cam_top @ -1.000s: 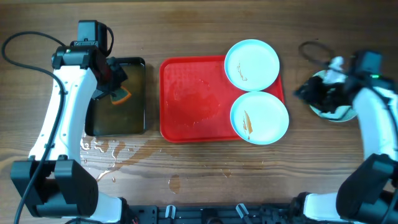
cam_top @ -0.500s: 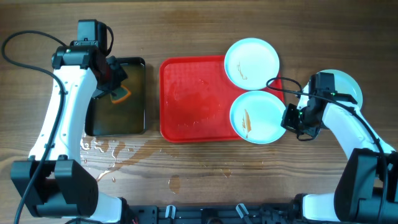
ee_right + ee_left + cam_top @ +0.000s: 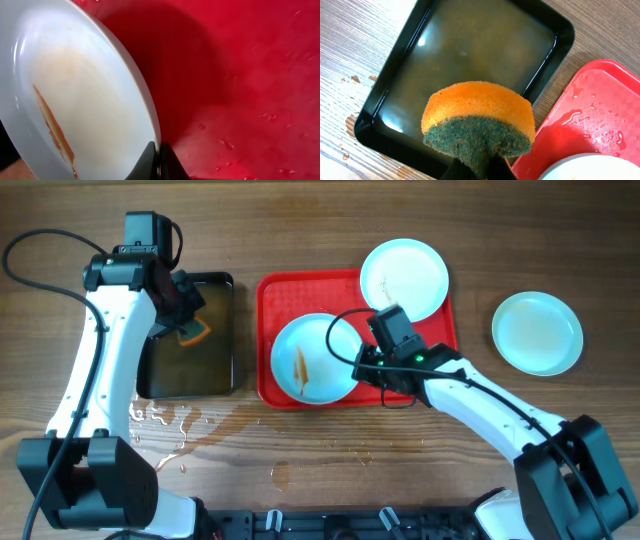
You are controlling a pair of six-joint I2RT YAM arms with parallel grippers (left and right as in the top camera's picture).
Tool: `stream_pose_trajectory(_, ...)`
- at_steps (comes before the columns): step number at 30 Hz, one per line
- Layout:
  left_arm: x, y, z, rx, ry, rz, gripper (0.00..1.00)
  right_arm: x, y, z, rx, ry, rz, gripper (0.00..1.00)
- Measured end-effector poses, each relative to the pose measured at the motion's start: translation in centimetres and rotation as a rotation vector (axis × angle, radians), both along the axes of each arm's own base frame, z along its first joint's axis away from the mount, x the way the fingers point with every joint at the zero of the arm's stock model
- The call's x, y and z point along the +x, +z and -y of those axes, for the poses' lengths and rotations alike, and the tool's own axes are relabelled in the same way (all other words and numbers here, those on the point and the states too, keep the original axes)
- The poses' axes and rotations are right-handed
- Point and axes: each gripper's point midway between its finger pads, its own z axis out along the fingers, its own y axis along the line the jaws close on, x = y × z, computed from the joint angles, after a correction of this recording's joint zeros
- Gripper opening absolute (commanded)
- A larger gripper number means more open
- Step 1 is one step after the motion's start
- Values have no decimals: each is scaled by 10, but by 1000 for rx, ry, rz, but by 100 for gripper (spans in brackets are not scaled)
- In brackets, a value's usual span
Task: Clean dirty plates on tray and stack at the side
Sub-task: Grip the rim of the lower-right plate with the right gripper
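The red tray (image 3: 280,292) lies mid-table. My right gripper (image 3: 362,366) is shut on the rim of a pale-blue plate (image 3: 312,358) with a brown-orange streak, held tilted over the tray's left half; the streak shows in the right wrist view (image 3: 55,130). A second smeared plate (image 3: 404,278) sits at the tray's far right corner. A third plate (image 3: 537,332) lies on the table to the right. My left gripper (image 3: 479,172) is shut on an orange-and-green sponge (image 3: 479,122) above the black pan (image 3: 190,370).
The black pan (image 3: 470,45) holds murky water, left of the tray. Water drops (image 3: 170,425) and a puddle (image 3: 283,474) lie on the wood in front of the pan and tray.
My right arm swung from the table's right side to the tray, took the near plate by its rim and carried it to the tray's left half. The left arm stayed still.
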Motion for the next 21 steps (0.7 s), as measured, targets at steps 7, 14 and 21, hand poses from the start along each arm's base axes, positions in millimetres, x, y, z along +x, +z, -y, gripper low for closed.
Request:
stream_pose_trajectory(7,1,0,3,-15,-4,6,4,21,-16,-8,-110,120,-139,37)
stream_pose_trajectory(14,3,0,13,-66,-23,11,4,48,-10,-29,-83,197,-95,44)
stream_pose_trajectory(21,15,2,91,-131,-218,71,4,53,-30,-29,-40,249,-126,4)
